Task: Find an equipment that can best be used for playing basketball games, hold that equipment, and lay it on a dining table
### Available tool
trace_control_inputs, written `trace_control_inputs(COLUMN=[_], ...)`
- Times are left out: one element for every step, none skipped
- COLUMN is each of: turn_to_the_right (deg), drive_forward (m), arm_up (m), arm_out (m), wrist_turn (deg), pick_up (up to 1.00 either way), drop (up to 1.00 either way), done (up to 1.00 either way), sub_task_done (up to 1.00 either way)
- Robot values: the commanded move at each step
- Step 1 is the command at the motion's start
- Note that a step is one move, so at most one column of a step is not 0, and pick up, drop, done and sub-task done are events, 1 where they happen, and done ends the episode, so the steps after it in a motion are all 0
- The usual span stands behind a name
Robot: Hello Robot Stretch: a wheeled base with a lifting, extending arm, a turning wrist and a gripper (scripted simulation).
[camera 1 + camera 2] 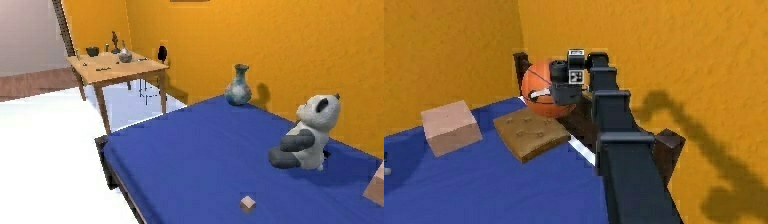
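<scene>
Arm side view | claw (556, 90) hides part of basketball (533, 78) | hold unclear

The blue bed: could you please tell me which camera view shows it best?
The forward view: the blue bed stretches across it, with a toy panda on top. The arm side view shows one corner, near a basketball.

Blue bed (190, 165) w/ panda toy (308, 135), vase (238, 86); pink box (450, 128), brown cushion (531, 132).

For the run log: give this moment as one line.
claw: at basketball, hold unclear | basketball: beside brown cushion, blue bed | wooden table: forward view's left
</scene>
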Motion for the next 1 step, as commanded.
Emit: trace_control_inputs(turn_to_the_right=[0.0], drive_forward=[0.00], arm_up=[0.00], arm_out=[0.00], wrist_turn=[-45.0], pick_up=[0.00], drop=[0.00], done=[0.00], sub_task_done=[0.00])
